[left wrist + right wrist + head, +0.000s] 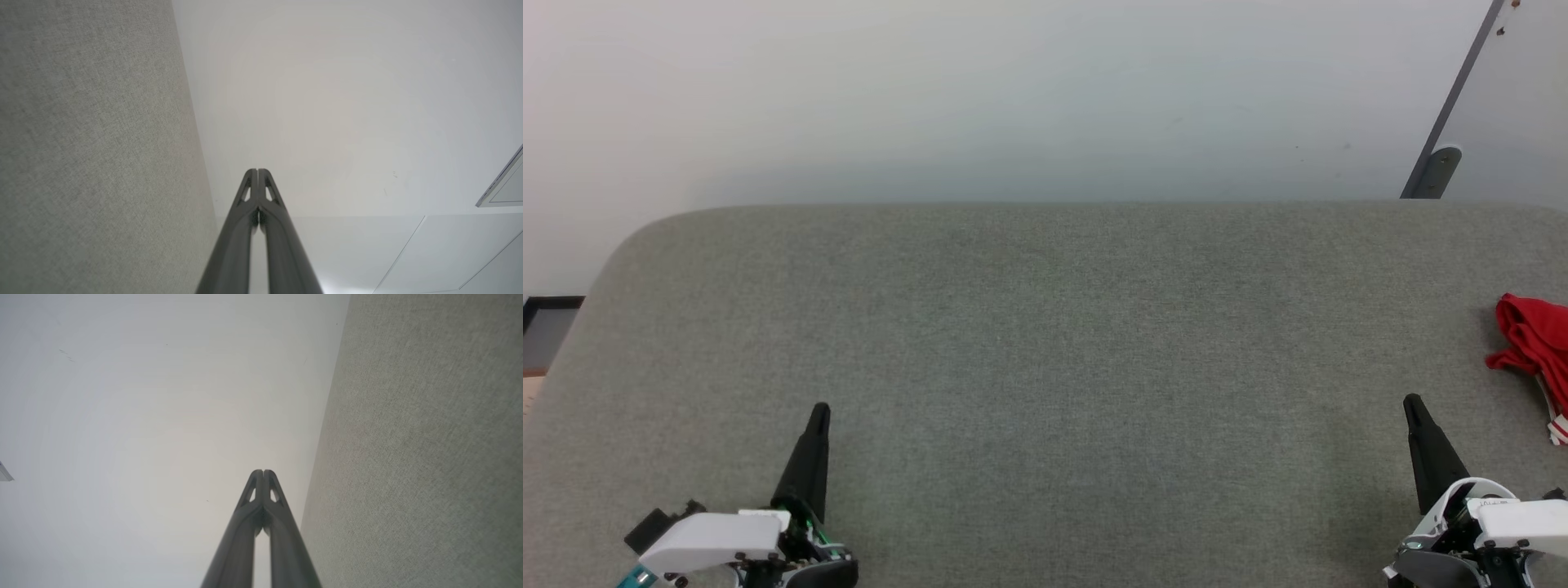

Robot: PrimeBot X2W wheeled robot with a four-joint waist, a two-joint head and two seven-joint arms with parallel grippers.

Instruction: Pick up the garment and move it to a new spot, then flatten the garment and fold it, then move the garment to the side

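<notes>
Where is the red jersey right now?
In the head view, the red jersey lies bunched at the right edge of the grey padded surface, just beyond and right of the right gripper.

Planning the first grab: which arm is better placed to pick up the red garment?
Right. The garment lies bunched at the right edge of the grey surface, near the right gripper; the left gripper sits far off at lower left.

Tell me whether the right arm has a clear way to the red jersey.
Probably yes. The jersey lies bunched at the right edge of the grey surface, just ahead and right of the shut right end effector, with nothing lying between them.
</notes>
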